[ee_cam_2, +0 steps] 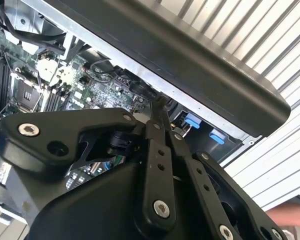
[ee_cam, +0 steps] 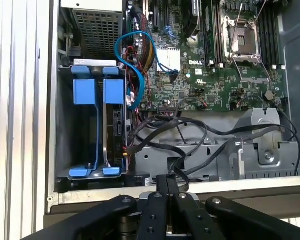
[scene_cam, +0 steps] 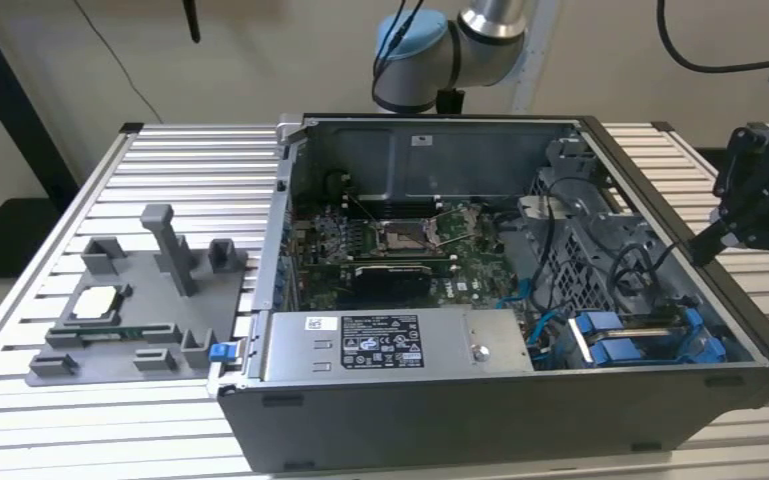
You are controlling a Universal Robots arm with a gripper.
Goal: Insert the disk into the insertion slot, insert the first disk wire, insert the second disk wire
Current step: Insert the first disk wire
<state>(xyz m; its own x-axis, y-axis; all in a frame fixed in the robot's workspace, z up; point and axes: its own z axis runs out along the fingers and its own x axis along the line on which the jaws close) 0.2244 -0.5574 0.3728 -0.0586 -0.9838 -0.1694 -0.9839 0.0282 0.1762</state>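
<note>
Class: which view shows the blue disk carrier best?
The first wrist view: the blue disk carrier shows full length, with both rails and end tabs. The exterior view shows it foreshortened, low in the case; in the second wrist view two of its blue tabs peek out.

A table [scene_cam: 77, 430] of ribbed, pale, satin metal slats carries a computer case [scene_cam: 464, 420] with matt dark grey painted metal outside and dull bare sheet metal inside. The power-supply box [scene_cam: 491, 345] is smooth light grey metal with a white paper label [scene_cam: 377, 342]. Beside the case sits a matt grey plastic fixture tray [scene_cam: 131, 300]. In the first wrist view, the insertion slot [ee_cam: 65, 130] has dull grey sheet-metal walls, the blue carrier frames [ee_cam: 114, 91] are smooth, slightly glossy plastic, the circuit board [ee_cam: 210, 85] is green with a soft sheen, and the black cables [ee_cam: 190, 125] look matt and rubbery. The gripper [ee_cam: 168, 180] is matt black with shiny metal screws.
</note>
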